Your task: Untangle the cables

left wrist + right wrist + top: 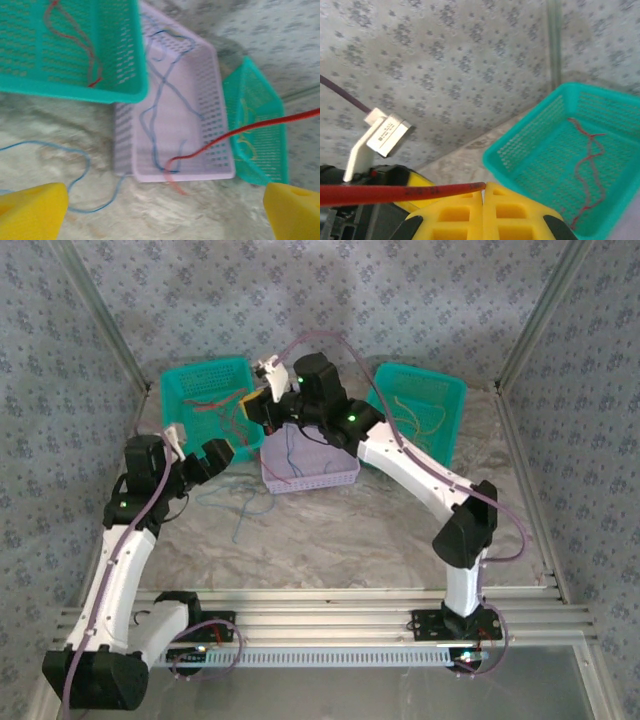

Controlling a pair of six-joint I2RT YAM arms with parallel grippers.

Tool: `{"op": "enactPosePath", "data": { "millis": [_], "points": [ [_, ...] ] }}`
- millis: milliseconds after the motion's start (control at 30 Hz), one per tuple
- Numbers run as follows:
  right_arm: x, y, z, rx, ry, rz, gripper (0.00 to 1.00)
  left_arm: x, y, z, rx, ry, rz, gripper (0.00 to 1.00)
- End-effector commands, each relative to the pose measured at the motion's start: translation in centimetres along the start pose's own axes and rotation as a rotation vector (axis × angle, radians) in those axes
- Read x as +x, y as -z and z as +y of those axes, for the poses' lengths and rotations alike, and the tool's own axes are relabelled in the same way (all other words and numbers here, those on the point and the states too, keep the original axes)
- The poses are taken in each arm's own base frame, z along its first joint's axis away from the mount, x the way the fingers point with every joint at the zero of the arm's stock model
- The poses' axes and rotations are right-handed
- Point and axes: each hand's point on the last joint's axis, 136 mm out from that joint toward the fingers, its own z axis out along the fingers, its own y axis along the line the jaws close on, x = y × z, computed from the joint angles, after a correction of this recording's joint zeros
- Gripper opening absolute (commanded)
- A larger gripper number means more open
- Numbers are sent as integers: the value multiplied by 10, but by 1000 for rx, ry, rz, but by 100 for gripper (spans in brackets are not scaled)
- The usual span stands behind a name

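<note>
patterned grey walls ring a marbled table [330, 540]; we see the left gripper [162, 216] with its fingers wide apart to the left of the lilac basket [210, 100], where blue cables [155, 115] lie; the right gripper [483, 200] is pinched tight on a red cable [395, 194], whose far end hangs into that basket; a second red strand [585, 170] lies in a teal basket [520, 150]
</note>
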Motion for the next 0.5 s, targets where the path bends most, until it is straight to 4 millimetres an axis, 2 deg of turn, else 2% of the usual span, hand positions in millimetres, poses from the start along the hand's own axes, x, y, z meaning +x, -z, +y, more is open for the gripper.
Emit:
{"op": "enactPosePath", "data": {
  "millis": [0, 200, 300, 367, 433, 467],
  "points": [
    [-11, 5, 29, -158, -101, 12, 0, -18, 16, -51, 239, -74, -72, 100],
    [-10, 3, 45, -321, -244, 52, 0, -15, 9, -47, 237, -62, -50, 99],
    [-8, 1, 52, -391, -303, 81, 0, -15, 8, -50, 250, -67, -44, 94],
    [-5, -2, 53, -399, -328, 97, 0, -16, 9, -50, 251, -66, -46, 85],
    [-4, -2, 55, -406, -332, 105, 0, -16, 10, -52, 259, -70, -46, 63],
    [-4, -3, 54, -396, -335, 105, 0, -16, 11, -52, 258, -68, -49, 55]
  ]
}}
